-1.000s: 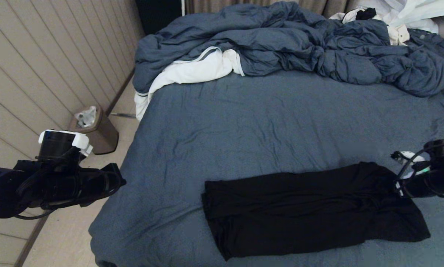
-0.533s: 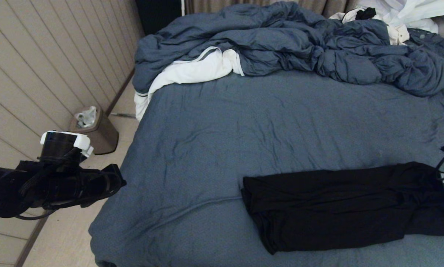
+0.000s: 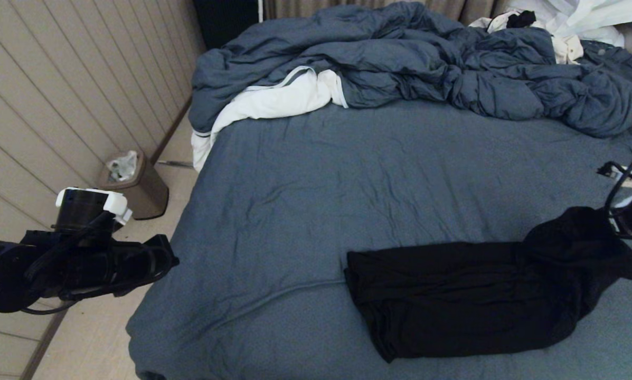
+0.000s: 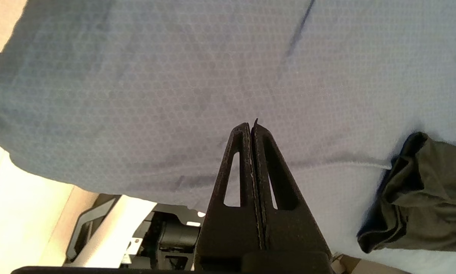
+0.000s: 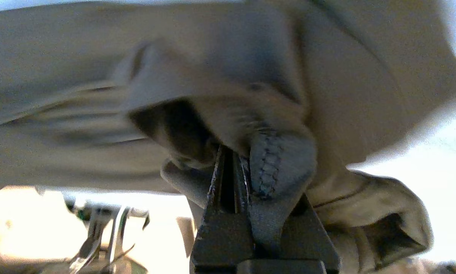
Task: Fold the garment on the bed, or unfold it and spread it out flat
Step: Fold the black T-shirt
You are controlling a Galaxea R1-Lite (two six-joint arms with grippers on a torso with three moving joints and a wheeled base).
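Closed left gripper (image 4: 253,131) above bed (image 4: 136,95)

A wall of pale beige panels (image 3: 57,100) with long grooves runs along the left side of the room, meeting a light, beige floor (image 3: 99,338) at a darker skirting strip. On that floor, close against the wall, stands a small brown bin (image 3: 136,186) with a crumpled light liner showing at its top. At the far end a dark opening (image 3: 226,18) sits beside beige curtains (image 3: 316,6) hanging in folds. A heap of white clothes (image 3: 579,18) lies in the far right corner. The light is dim and even.
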